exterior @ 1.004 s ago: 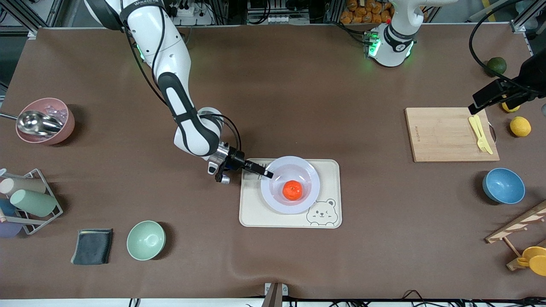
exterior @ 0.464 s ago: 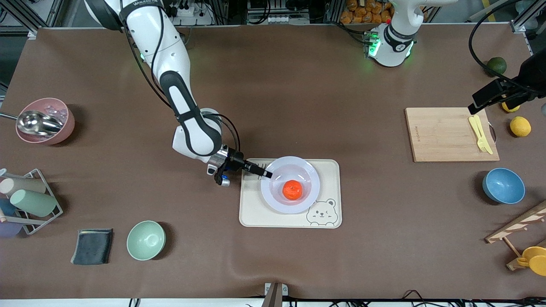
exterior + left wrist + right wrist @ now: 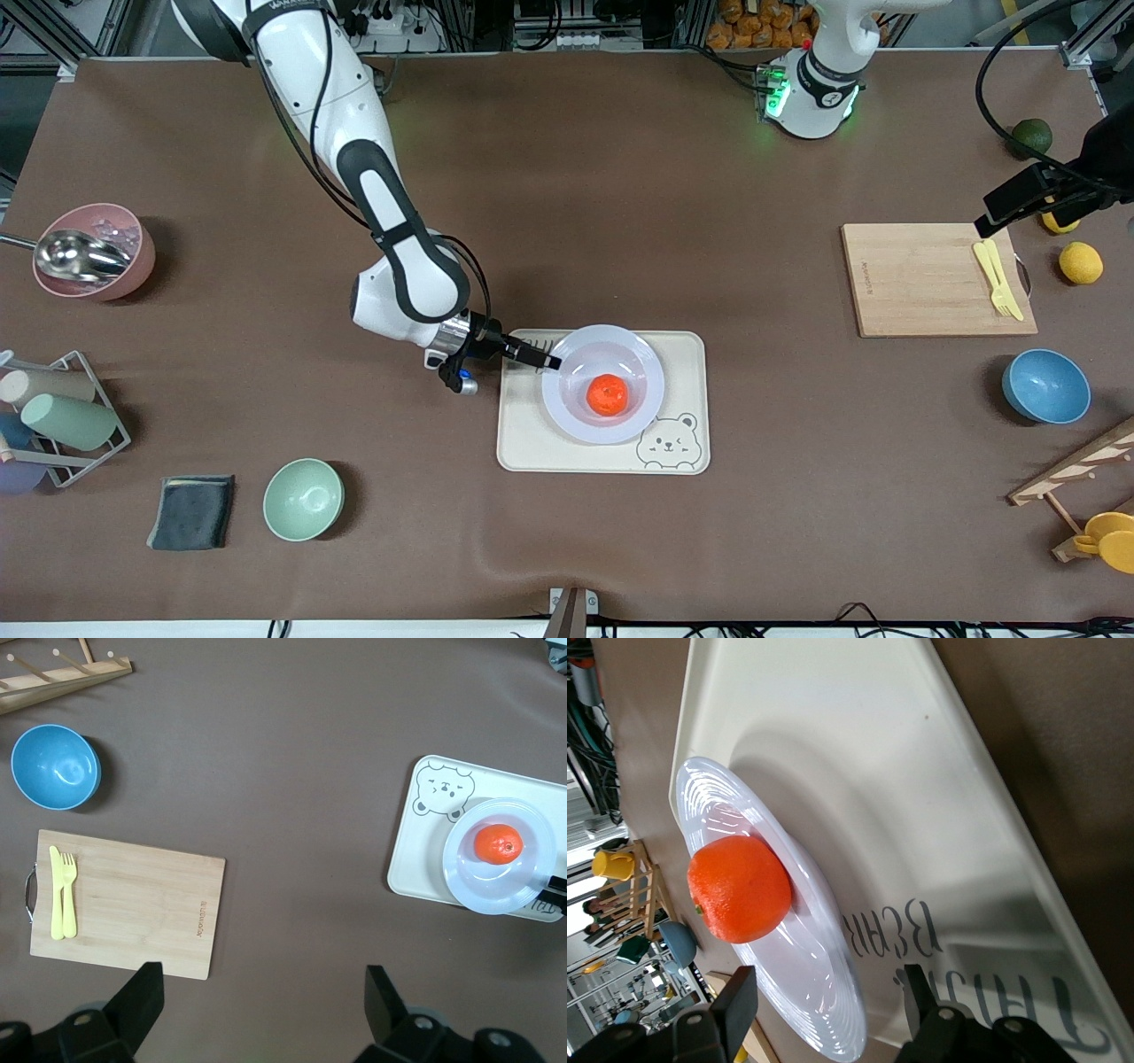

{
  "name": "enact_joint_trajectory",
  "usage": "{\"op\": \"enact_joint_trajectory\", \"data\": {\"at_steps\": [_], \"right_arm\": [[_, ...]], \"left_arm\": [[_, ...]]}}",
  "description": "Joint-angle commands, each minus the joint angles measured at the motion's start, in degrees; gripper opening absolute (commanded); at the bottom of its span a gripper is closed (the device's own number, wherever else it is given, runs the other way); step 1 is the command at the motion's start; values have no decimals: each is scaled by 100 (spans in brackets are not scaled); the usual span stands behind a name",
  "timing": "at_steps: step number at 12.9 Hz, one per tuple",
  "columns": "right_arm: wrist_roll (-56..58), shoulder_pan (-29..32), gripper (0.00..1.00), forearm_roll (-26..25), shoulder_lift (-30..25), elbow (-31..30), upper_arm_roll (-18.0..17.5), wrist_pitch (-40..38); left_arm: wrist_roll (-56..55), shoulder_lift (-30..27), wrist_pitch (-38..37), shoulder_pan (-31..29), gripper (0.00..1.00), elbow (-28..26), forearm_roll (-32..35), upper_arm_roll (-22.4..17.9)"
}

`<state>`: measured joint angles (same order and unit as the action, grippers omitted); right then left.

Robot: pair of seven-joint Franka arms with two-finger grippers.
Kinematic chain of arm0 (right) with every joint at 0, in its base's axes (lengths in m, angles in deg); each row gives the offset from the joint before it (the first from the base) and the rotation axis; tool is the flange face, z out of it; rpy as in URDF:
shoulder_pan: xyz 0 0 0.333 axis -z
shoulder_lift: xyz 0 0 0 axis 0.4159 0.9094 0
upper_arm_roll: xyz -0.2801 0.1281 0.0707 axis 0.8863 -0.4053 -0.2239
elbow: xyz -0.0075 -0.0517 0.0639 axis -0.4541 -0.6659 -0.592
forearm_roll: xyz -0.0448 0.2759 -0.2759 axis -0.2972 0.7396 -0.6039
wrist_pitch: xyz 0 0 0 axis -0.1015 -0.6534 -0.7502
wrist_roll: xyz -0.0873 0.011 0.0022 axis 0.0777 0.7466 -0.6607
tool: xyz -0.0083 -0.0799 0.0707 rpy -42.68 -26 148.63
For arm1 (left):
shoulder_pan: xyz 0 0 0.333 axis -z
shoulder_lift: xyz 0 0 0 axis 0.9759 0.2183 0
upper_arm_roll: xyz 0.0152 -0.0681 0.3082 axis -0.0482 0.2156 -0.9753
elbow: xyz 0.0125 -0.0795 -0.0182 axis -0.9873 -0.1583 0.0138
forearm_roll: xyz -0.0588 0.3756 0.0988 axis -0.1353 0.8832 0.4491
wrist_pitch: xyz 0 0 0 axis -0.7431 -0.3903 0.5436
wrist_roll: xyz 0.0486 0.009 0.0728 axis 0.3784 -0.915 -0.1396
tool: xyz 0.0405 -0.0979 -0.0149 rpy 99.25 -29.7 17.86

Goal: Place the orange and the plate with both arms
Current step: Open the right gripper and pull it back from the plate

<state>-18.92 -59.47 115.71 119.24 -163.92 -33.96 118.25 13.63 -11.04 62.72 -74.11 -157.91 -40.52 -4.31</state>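
The cream tray sits low in the middle of the front view, bare brown table all around it. The plate rests on the tray, holding the orange. The right gripper is at the plate's rim with fingers spread, and the left gripper waits wide open above the wooden board.

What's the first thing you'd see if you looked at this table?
The bright orange pops out first, sitting in the plate on the bear tray mid-table. Next, the right gripper, open at the plate's rim, while the left gripper waits open above the cutting board.
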Motion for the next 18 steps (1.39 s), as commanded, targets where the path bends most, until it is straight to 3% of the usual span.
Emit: {"op": "enact_joint_trajectory", "data": {"at_steps": [1, 3, 6, 8, 9, 10, 13, 15, 18], "right_arm": [[-663, 140, 75, -552, -192, -23, -54, -36], [-1005, 219, 75, -981, -271, -49, -54, -80], [-1866, 526, 80, -2052, -516, -31, -54, -650], [-2088, 658, 83, -2380, -692, -49, -54, -906], [-2123, 729, 88, -2485, -736, -66, -54, -1020], [-2124, 799, 100, -2634, -789, -101, -45, -1082], [-2124, 1045, 100, -2977, -1140, -426, 147, -1598], [-2124, 1396, 100, -3512, -1255, -418, 349, -2537], [-2045, 1809, 100, -4478, -1457, -374, 534, -3277]], "left_arm": [[31, -93, 20, -47, 100, -23, -55, -6], [22, -49, 38, -3, 100, -5, -72, 11], [22, -32, 143, 15, 100, -23, -55, 20], [22, -32, 135, 23, 100, -32, -55, 20], [22, -23, 135, 41, 100, -32, -55, 20], [22, -23, 135, 50, 100, -40, -55, 29], [31, -14, 135, 94, 100, -40, -46, 73], [31, -14, 135, 85, 100, -40, -46, 73], [22, -14, 143, 85, 100, -40, -55, 73]]}}
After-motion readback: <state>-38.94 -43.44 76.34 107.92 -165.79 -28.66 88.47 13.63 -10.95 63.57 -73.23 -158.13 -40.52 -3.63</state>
